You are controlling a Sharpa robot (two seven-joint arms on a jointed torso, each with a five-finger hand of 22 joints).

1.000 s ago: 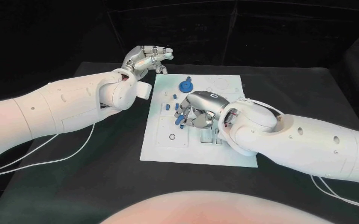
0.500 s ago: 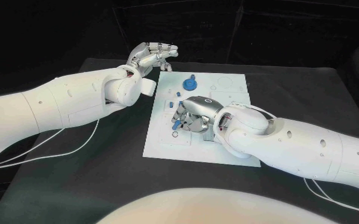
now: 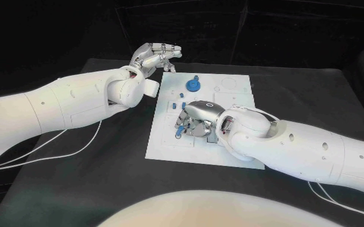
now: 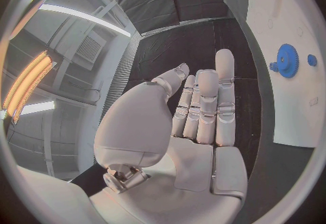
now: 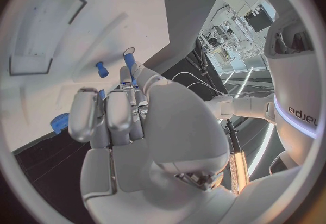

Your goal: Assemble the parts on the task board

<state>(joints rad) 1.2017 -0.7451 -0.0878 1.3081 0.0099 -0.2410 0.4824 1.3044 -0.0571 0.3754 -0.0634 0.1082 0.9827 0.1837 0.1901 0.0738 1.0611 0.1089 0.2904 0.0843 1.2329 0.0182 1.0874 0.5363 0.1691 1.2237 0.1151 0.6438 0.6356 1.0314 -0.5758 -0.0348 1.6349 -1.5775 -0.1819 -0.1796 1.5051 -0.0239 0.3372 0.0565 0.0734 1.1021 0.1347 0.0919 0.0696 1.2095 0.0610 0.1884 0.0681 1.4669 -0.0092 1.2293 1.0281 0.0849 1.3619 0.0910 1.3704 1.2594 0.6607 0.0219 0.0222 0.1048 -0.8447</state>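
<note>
The white task board [image 3: 173,151] lies in the middle of the black table. My right hand [image 3: 197,117] hovers low over the board's left half and pinches a small blue peg [image 3: 179,130], which points down at the board; the right wrist view shows that peg [image 5: 129,63] between the fingertips. A blue gear [image 3: 194,84] stands at the board's far side. Small blue pieces [image 3: 183,100] lie just beyond the right hand. My left hand [image 3: 156,56] is raised off the board's far left corner, fingers [image 4: 207,105] extended, holding nothing.
Black table [image 3: 91,174] surrounds the board on all sides. A loose blue peg [image 5: 101,69] lies on the board near the right hand's fingertips. White cables [image 3: 68,156] trail on the table at the left.
My right hand has shifted a little toward the board's left edge and lower, still holding the blue peg. The left hand stays raised, about where it was.
</note>
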